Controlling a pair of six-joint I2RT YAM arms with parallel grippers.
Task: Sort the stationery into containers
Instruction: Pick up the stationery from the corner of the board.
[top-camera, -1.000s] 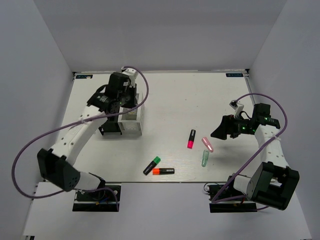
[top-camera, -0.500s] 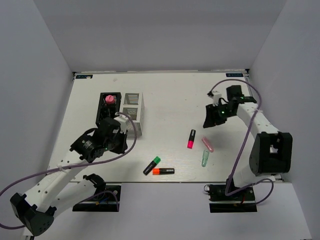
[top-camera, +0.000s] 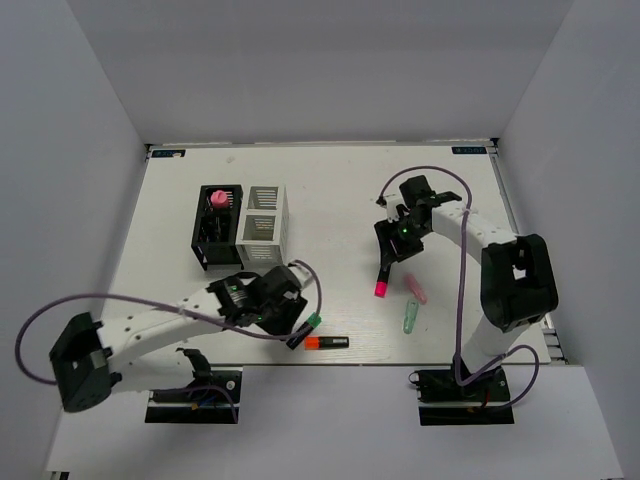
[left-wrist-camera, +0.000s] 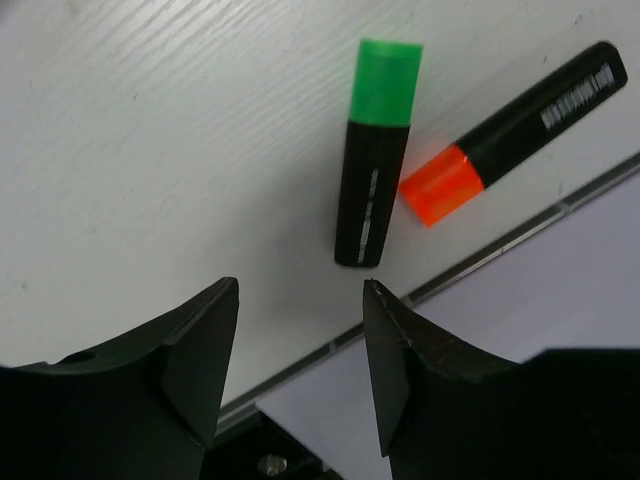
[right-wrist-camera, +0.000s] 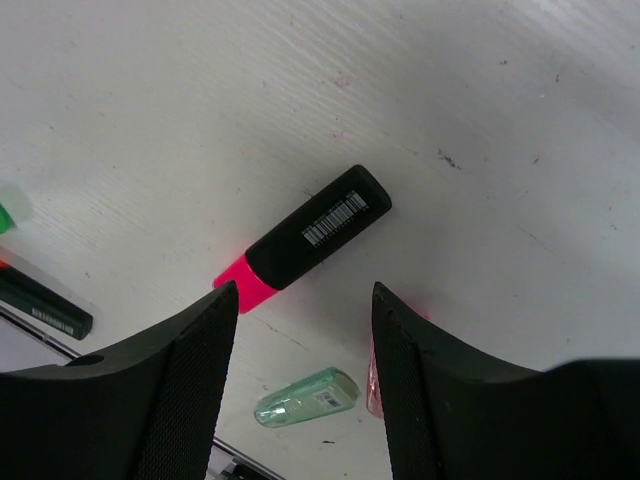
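Highlighter with green cap (left-wrist-camera: 372, 170) lies just beyond the left tool (left-wrist-camera: 300, 292), untouched.

White table (left-wrist-camera: 150, 150) with fine wood grain lies under and ahead of the jaws of the left gripper (left-wrist-camera: 300, 290); its grooved edge (left-wrist-camera: 530, 222) crosses between them and off to their right. Ahead of the right gripper (right-wrist-camera: 304, 292), dark specks (right-wrist-camera: 445, 155) dot the board. Grey walls (top-camera: 90, 90) stand far beyond both
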